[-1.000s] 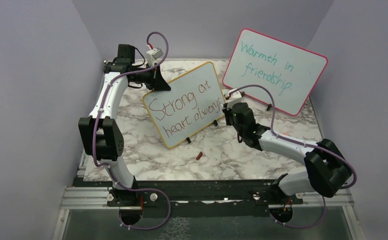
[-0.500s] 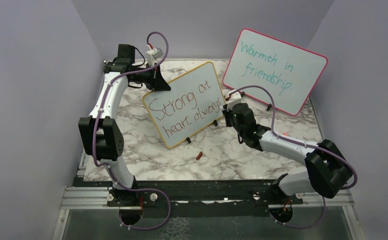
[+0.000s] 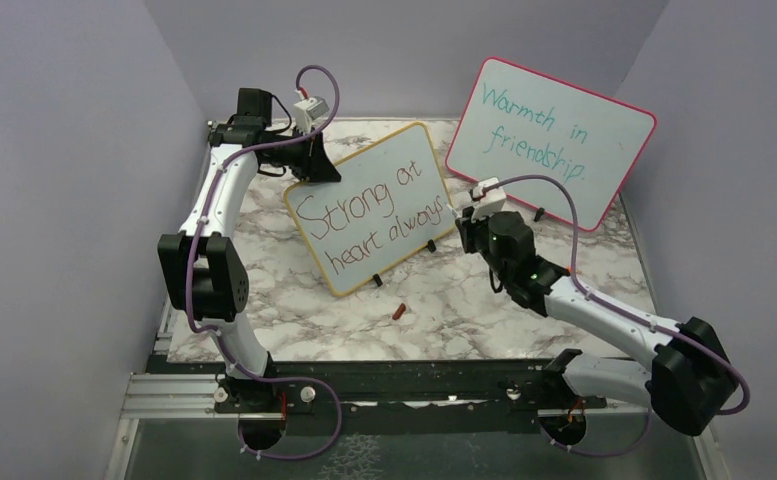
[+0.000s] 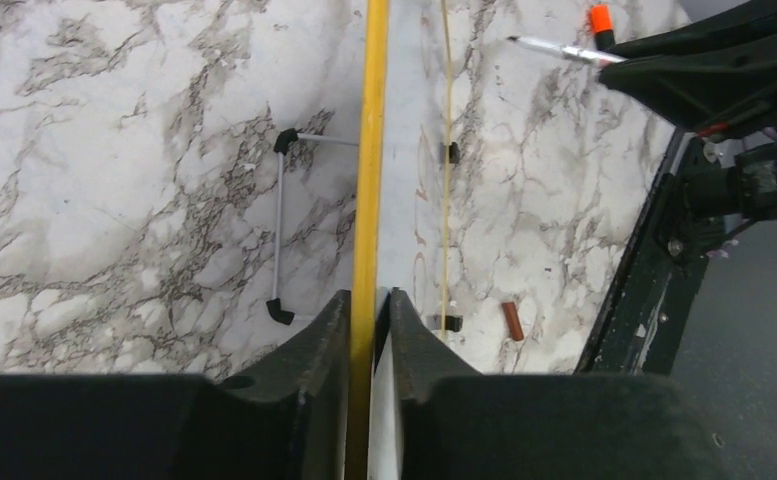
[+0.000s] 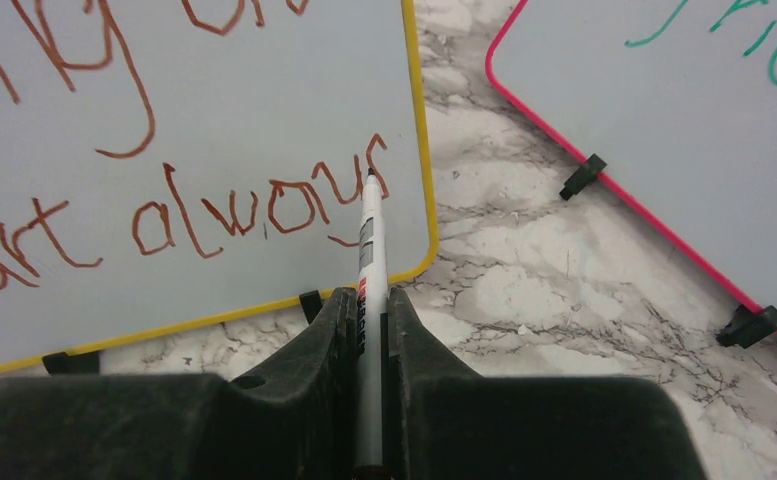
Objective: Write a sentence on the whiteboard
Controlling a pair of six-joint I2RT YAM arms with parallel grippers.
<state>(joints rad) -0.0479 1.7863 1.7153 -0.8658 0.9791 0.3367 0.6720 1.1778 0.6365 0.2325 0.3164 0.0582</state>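
Right wrist view has the sentence [image 5: 234, 215] ending in "always" on the whiteboard [image 5: 294, 100], which stands tilted mid-table, left of the pink-framed board [image 5: 664, 120]. Right gripper [image 5: 369, 300] pinches a marker [image 5: 369, 235] with its tip at the final "s", which is already written. Meanwhile the left gripper [image 4: 367, 300] is letting go of the whiteboard's far-left corner, after likely steadying it against pen pressure.

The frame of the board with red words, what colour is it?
Yellow; the whiteboard frame shows best in the right wrist view.
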